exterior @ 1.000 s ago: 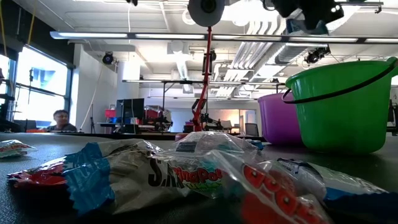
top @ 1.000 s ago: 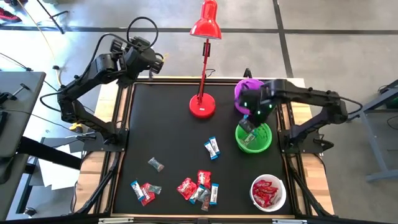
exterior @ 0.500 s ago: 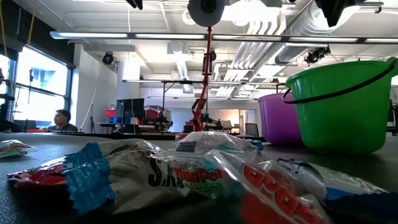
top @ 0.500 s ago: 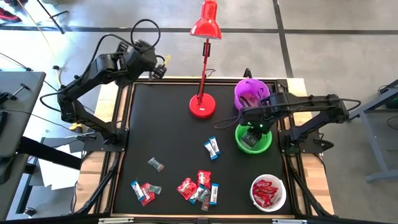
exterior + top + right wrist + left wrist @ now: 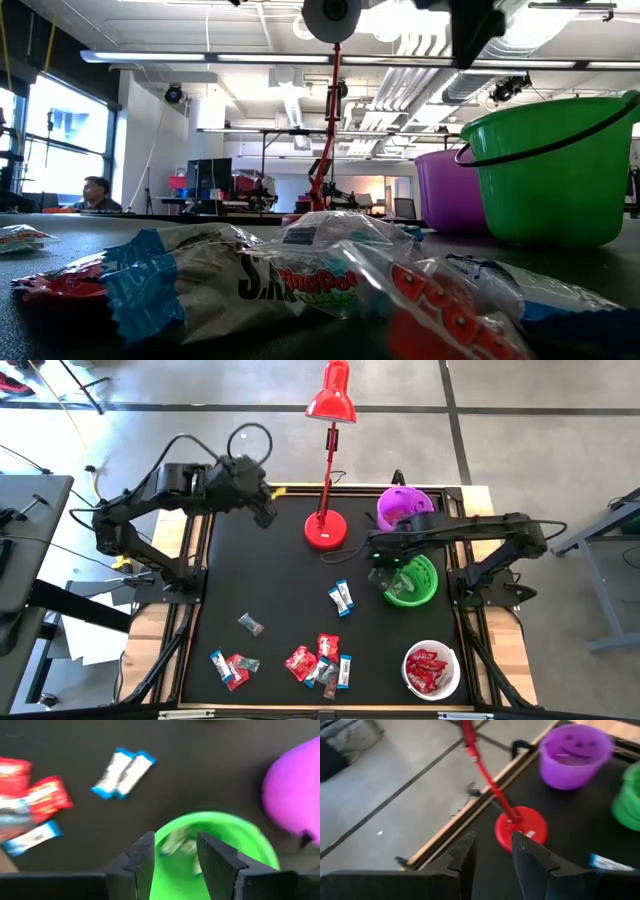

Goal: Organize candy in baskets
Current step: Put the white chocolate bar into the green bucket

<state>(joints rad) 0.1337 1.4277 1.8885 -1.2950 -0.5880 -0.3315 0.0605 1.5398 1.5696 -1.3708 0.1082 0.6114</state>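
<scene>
Candy lies scattered over the lower half of the black table (image 5: 270,560) in the high view: a blue-and-white pair (image 5: 342,598) just left of the green basket (image 5: 410,581), a dark silvery piece (image 5: 250,624) left of centre, a blue and red pair (image 5: 228,666) at lower left, and a cluster of red and blue wrappers (image 5: 320,660) at lower centre. White basket (image 5: 431,670), lower right, holds red sweets. Green basket, right of centre, has pale wrapped pieces inside, seen in the right wrist view (image 5: 177,842). Purple basket (image 5: 403,508) sits just above the green one, close beside it; contents not readable. Red desk lamp (image 5: 327,528) stands at upper centre, base on the table. Right gripper (image 5: 385,560) hovers over the left rim of the green basket; fingers (image 5: 142,862) spread apart with nothing between them. Left gripper (image 5: 268,510) hangs over the upper left corner of the table, fingers (image 5: 465,857) parted with a clear gap and nothing held, looking toward the lamp base (image 5: 521,827) and purple basket (image 5: 572,755). Low view: wrappers (image 5: 300,280) fill the foreground, green basket (image 5: 550,170) at right, purple (image 5: 445,190) behind it; a person (image 5: 95,193) sits far back at left.
</scene>
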